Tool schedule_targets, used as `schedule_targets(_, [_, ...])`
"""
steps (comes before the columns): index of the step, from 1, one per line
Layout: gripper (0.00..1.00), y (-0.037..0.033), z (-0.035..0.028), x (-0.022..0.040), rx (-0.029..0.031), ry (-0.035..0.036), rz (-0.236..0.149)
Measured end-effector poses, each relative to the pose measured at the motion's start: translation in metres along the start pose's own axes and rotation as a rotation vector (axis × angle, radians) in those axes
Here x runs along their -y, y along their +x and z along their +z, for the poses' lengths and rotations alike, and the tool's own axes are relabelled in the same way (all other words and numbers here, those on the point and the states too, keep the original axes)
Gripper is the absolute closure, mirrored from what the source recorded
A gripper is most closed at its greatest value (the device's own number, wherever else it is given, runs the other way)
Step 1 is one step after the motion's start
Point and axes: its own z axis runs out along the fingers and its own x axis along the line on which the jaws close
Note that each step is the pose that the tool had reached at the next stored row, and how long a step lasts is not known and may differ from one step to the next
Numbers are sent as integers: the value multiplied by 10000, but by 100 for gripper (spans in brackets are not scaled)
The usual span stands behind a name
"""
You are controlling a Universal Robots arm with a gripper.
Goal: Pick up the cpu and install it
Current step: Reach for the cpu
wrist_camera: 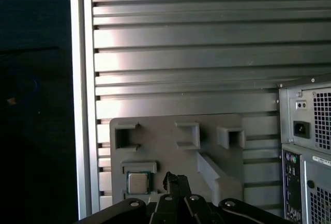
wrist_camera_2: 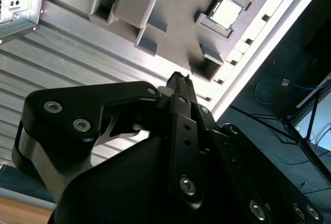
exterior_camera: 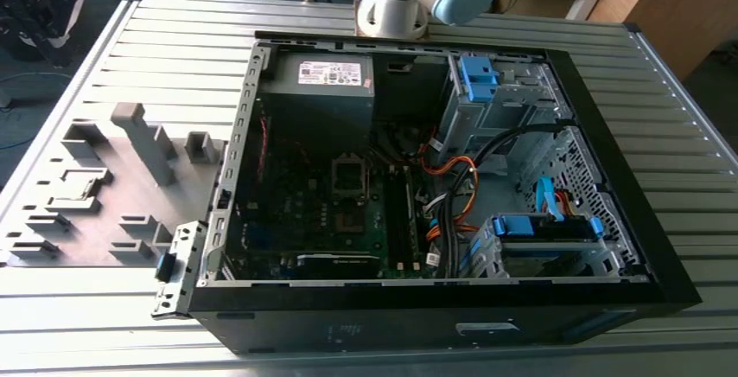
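Jaws are sitting closed together with nothing between them, and the gripper (wrist_camera_2: pixel 179 77) is hovering above the grey holder plate (wrist_camera_2: pixel 176 22), its tips apart from the cpu (wrist_camera_2: pixel 226 13). In both wrist views the cpu is lying flat, silver top up, in a square recess of that plate, near the plate's edge that is running beside the slatted metal table's (wrist_camera: pixel 181 53) side rail. In the exterior view the plate is lying toward the exterior view's left of the open computer case (exterior_camera: pixel 600 161), which is occupying the table's middle. Inside the case, the dark metal-framed socket (exterior_camera: pixel 349 175) is sitting on the motherboard
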Motion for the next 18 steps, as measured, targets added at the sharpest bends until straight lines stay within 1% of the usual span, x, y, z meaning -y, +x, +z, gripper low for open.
schedule_targets(2, [89, 1, 13, 0, -24, 32, -68])
schedule_targets(5, [89, 5, 37, 2, -46, 52, -118])
schedule_targets(12, [89, 21, 101, 13, -93, 63, -185])
schedule_targets(18, [89, 38, 157, 42, -124, 66, -231])
